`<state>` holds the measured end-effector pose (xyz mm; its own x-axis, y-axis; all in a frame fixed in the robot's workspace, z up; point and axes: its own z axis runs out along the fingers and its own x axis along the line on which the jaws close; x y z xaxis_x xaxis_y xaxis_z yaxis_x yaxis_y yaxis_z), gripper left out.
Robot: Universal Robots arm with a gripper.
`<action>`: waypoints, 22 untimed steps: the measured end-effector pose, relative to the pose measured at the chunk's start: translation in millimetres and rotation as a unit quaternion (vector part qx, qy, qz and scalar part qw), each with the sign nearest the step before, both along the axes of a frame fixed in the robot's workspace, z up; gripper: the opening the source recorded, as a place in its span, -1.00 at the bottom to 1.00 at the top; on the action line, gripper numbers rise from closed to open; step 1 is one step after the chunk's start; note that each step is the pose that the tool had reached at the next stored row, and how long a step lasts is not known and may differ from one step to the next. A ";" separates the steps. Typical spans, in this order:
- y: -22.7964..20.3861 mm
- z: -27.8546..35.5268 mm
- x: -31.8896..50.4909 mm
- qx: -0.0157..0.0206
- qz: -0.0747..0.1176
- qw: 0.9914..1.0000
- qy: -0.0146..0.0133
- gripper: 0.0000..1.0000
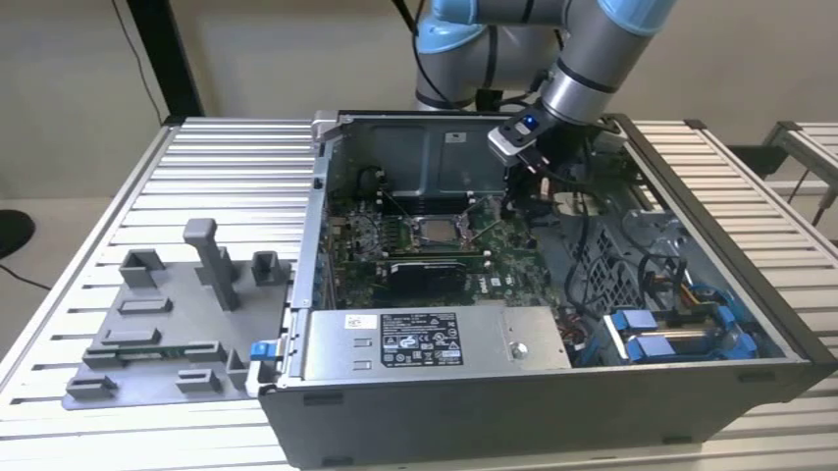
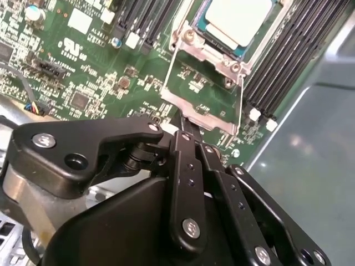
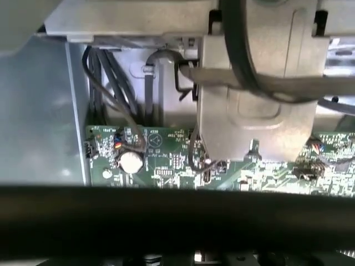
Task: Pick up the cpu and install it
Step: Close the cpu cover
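The cpu (image 1: 434, 232) is a pale silver square lying flat in the metal-framed socket (image 1: 433, 218) of the green board, in the middle of the open computer case. In the second wrist view the cpu (image 2: 238, 19) sits inside the socket frame, and a metal plate (image 2: 202, 97) hangs out from the frame towards me. My gripper (image 1: 515, 206) is down inside the case, to the exterior view's right of the socket and apart from the cpu. Its black fingers (image 2: 186, 166) are pressed together with nothing between them, and the gripper (image 2: 186, 126) ends close to the plate's edge.
A silver power supply box (image 1: 433, 339) lies across the front of the case. Blue drive holders (image 1: 668, 339) and loose cables (image 1: 590, 265) fill its right side. A grey fixture tray (image 1: 171, 334) lies on the slatted table at the left. Memory slots (image 2: 288, 61) flank the socket.
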<state>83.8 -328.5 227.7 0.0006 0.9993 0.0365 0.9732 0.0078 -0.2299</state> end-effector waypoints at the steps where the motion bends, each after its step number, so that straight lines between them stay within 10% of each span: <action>1: 0.0 0.0 -1.8 0.000 0.000 1.000 0.000 -1.00; 22: 0.0 0.4 -58.6 0.001 0.000 1.000 0.000 -1.00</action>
